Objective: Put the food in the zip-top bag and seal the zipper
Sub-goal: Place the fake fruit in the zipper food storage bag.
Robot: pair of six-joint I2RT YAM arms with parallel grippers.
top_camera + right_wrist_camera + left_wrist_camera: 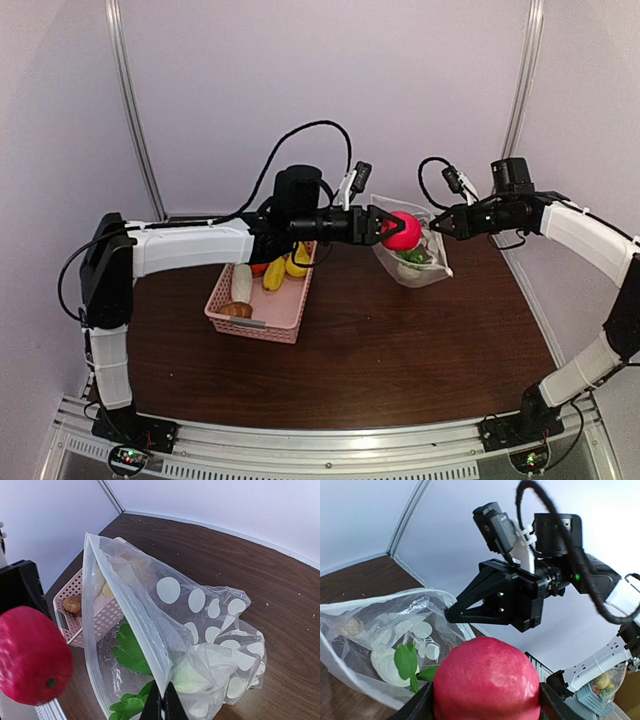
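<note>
At the left of the worktop (pixel 380 350) sat the pink basket (pixel 258 310), with a white piece (pixel 241 283), yellow pieces (pixel 275 273) and a brown piece (pixel 237 310) of the food lying in it, so by my judgement the filling was only partly done. The left arm reached out over the basket, and the left jaws were clamped on either side of a red fruit (pixel 486 680), held in the air just beside the mouth of the zip-top bag (pixel 415 255), probably to line it up for dropping in. The bag stood on the worktop toward the right rear, its mouth turned toward the fruit. Inside it lay a white vegetable with green leaves (pixel 402 662) and something small and brownish (pixel 352 626). The zipper (pixel 131 615) ran unsealed along the raised edge. The right jaws were pinched together on that upper rim and lifted it clear of the lower side. That hold seemed meant to keep the soft plastic from collapsing and to give the fruit an opening. The gap looked narrow for the round fruit, so a snag on the rim was a fair risk.
</note>
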